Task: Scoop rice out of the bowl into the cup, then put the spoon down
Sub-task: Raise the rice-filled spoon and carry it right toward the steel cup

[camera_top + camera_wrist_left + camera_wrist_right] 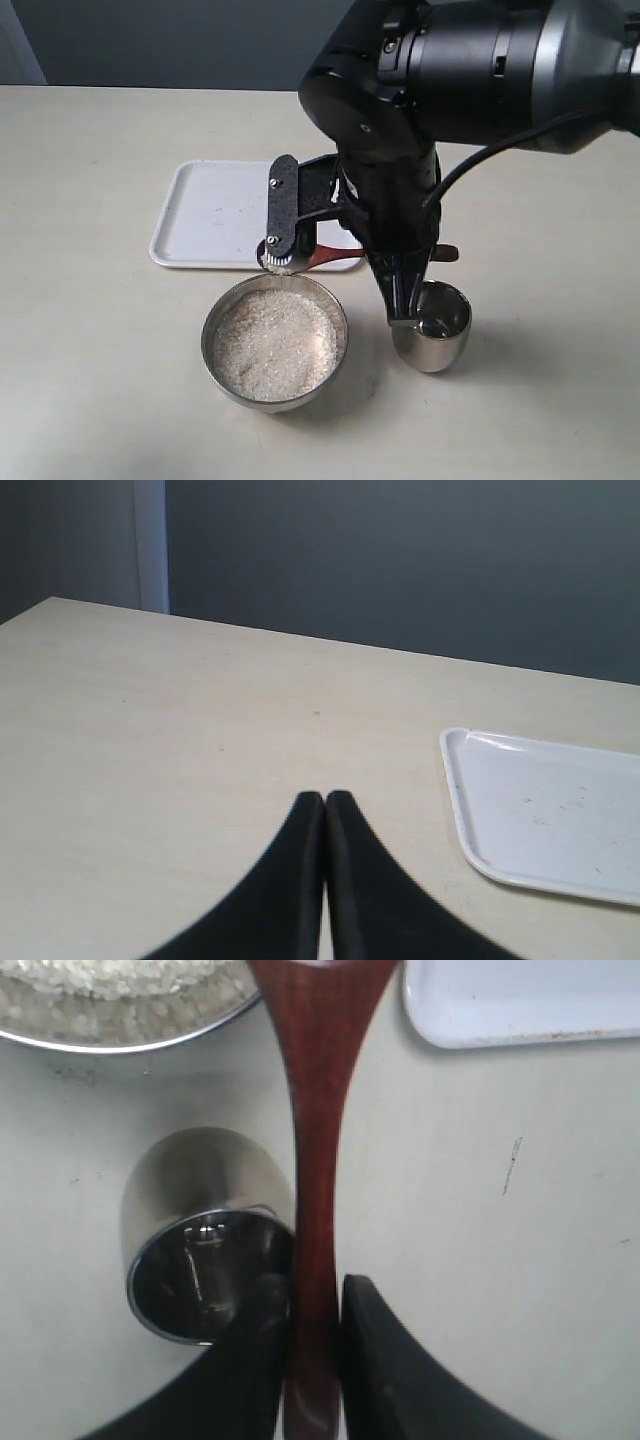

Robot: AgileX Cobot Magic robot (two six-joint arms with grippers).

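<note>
The steel bowl [208, 335] holds white rice [275, 340] and stands at the front of the table. To its right is the small steel cup [432, 325], upright, with a dark inside [200, 1230]. My right gripper [400, 300] hangs just left of the cup's rim and is shut on the reddish-brown spoon [327, 257]. In the right wrist view the handle [315, 1110] sits clamped between the fingers of the gripper [312, 1285]. Its head runs past the bowl's edge [120, 1045] and out of view. My left gripper [325, 798] is shut with nothing in it, over bare table.
A white tray [210, 210] lies flat behind the bowl, also in the left wrist view [550, 820] and the right wrist view [520, 1000]. The right arm's bulky body [470, 60] hangs over the back right of the table.
</note>
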